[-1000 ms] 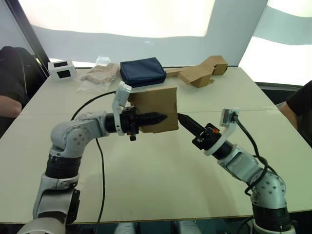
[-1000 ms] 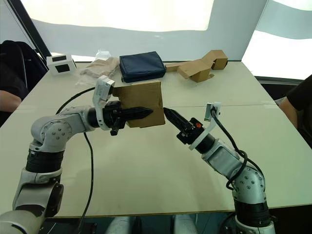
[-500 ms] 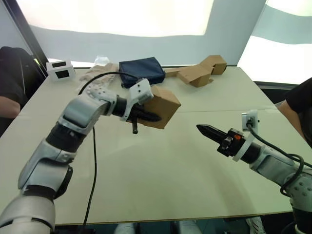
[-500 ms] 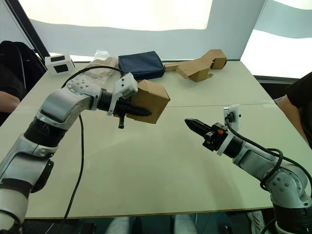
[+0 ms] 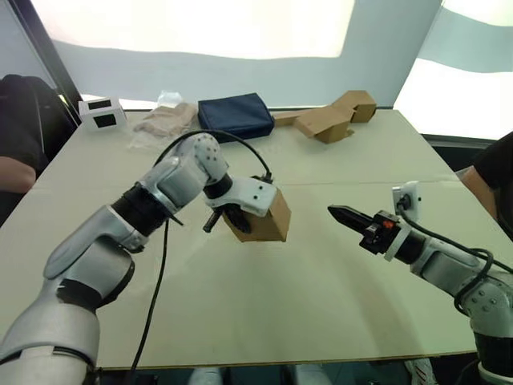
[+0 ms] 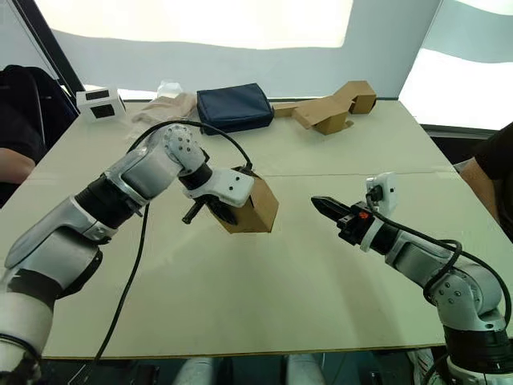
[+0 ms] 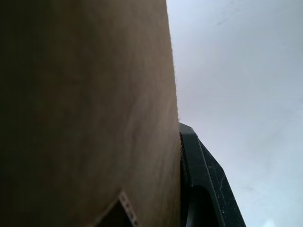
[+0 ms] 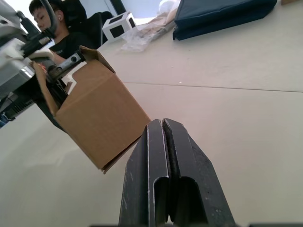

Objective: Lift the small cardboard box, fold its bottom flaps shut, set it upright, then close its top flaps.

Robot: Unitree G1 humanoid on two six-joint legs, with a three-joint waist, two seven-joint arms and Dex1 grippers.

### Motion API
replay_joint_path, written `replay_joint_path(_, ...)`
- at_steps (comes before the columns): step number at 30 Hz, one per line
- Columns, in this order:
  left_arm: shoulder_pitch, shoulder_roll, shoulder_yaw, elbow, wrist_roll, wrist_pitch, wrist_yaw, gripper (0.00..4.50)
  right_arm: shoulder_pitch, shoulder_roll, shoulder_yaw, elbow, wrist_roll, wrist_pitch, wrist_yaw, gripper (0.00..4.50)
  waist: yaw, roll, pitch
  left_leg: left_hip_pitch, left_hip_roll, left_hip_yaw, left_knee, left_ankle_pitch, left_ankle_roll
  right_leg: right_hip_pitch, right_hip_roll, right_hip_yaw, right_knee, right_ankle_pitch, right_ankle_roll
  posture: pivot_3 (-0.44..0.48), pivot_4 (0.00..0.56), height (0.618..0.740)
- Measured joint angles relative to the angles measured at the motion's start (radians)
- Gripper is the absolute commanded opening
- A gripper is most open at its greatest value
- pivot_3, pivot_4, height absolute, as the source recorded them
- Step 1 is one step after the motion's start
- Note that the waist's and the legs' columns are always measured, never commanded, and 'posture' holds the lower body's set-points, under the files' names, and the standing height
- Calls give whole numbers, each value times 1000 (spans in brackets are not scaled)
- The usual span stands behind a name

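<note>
R gripper [image 5: 335, 213] hangs nearest, over the front-right part of the table [image 5: 264, 305], fingers pressed together w/ nothing between them, tip pointing toward the small cardboard box [image 5: 260, 220]. Gap between tip & box; not touching.

Box is held up off the table by the L gripper [image 6: 218, 210], about mid-table, tilted so one corner points down. L fingers clamp a box wall, one inside, one outside; in the L wrist view a black finger [image 7: 201, 184] lies flat against the brown wall. In the R wrist view the box's open end faces up & away from that camera, w/ short flaps [image 8: 94, 54] sticking out at the rim; can't tell which are top or bottom ones.

Far side of table: dark blue pouch [image 5: 234, 116], clear plastic bag w/ tan stuff [image 5: 164, 120] beside it, a small white box [image 5: 102, 113] at the far-left corner, and a bigger bent cardboard piece [image 5: 333, 119] far right. A person's arm [image 5: 16, 172] at the left edge, another person [image 5: 493, 180] at the right edge.
</note>
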Motion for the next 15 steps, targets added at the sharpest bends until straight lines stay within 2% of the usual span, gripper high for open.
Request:
replay_joint_path(1, -5, -6, 0, -9, 0, 7, -6, 806, 0, 4, 1, 0, -9, 0, 2, 0, -1, 0, 0, 0, 0, 0, 0, 0, 0, 0, 0, 0, 0, 0, 0, 0, 150, 740)
replay_joint_path(3, -21, -15, 0, -32, -4, 52, -10, 1587, -1, 13, 1, 1, -20, 0, 7, 0, -2, 0, 0, 0, 0, 0, 1, 0, 0, 0, 0, 0, 0, 0, 0, 0, 150, 740)
replay_joint_path(6, -49, -37, 10, -59, -30, 132, -10, 2914, -1, 34, 1, 1, -38, 0, 9, 0, -2, 0, 0, 0, 0, -1, 1, 0, 0, 0, 0, 0, 1, 0, 1, 0, 150, 740)
replay_joint_path(7, -61, -41, 17, -69, -46, 162, -10, 3205, -1, 35, 1, 1, -41, 0, 10, 0, -3, 0, 0, 0, 0, -1, 1, 0, 0, 0, 0, 0, 1, 0, 1, 0, 150, 740)
replay_joint_path(8, -75, -40, 29, -80, -60, 198, -10, 3788, -1, 35, 1, 1, -46, 0, 11, 0, -3, 0, 0, 0, 0, -1, 1, 0, 0, 0, 1, 0, 1, 0, 1, 0, 150, 740)
replay_joint_path(10, -103, -31, 68, -90, -88, 254, -10, 4429, 4, 35, -3, 0, -50, 1, 16, 0, -6, 0, 0, 0, 0, -1, 1, 0, 0, 0, 1, 0, 1, 0, 2, 0, 150, 740)
replay_joint_path(14, -130, 3, 196, -81, -139, 332, 5, 4429, 21, 34, -15, -3, -55, 8, 20, 0, -7, 1, 0, 1, 0, -1, 0, 0, 0, 0, 1, 0, 3, 1, 4, 0, 150, 740)
replay_joint_path(15, -129, 8, 232, -72, -153, 339, 17, 4149, 23, 34, -15, -4, -57, 9, 21, 0, -7, 1, 0, 1, 0, -2, 0, 0, 0, 0, 1, 0, 3, 1, 4, 0, 150, 740)
